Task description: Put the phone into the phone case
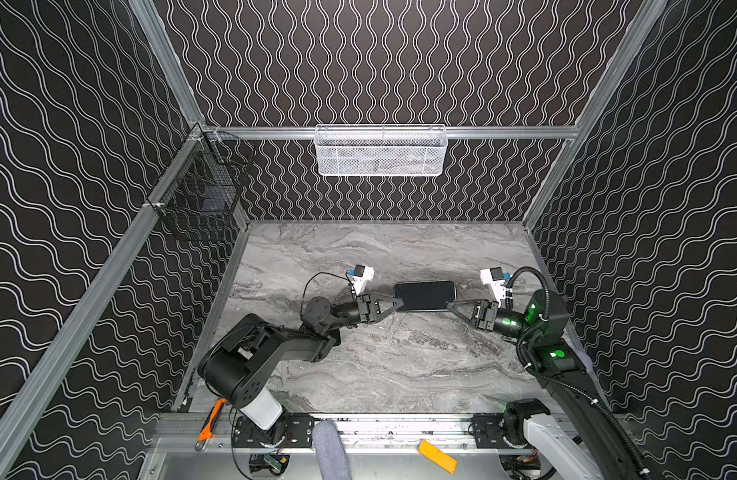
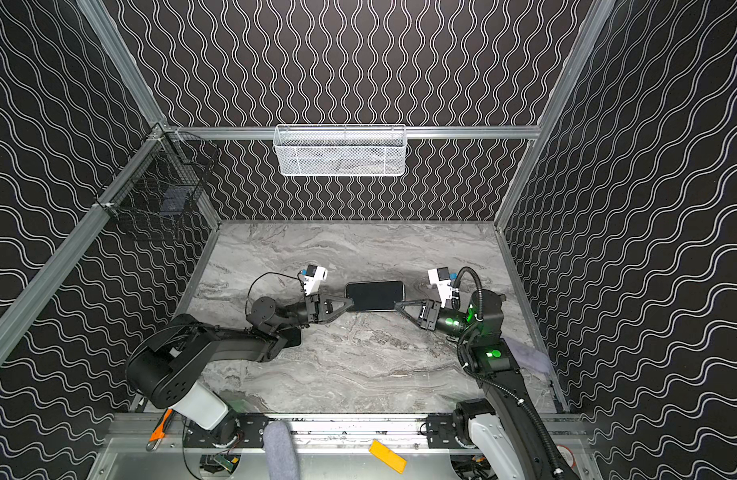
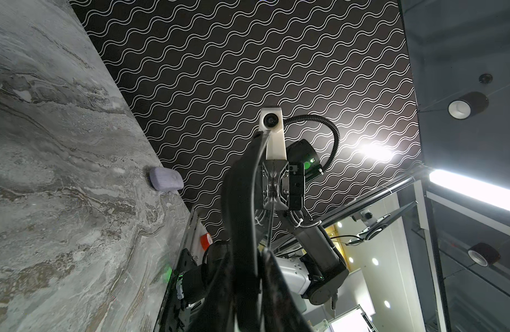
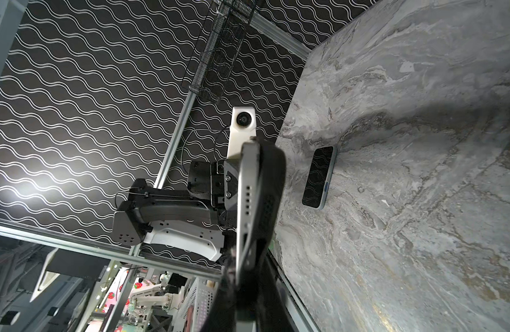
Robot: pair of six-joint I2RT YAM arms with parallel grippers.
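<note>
Blue-edged dark slab (image 4: 319, 176) on the table (image 4: 420, 244), right wrist view and partly in the top views.

Phone (image 1: 424, 296): slim black slab with a glossy dark screen and a silver frame that has a row of small holes in one short end.
Phone pose: level, screen up, long side running left to right, lifted clear over the middle of the bench (image 1: 379, 365).
Phone hold: left hand (image 1: 400, 306) and right hand (image 1: 450, 305) each pinch a short end at its near corner.
Phone case (image 4: 272, 184): black with a dotted texture, lying against the phone's underside.
Fit: from here I can't tell whether the phone is fully seated.
</note>
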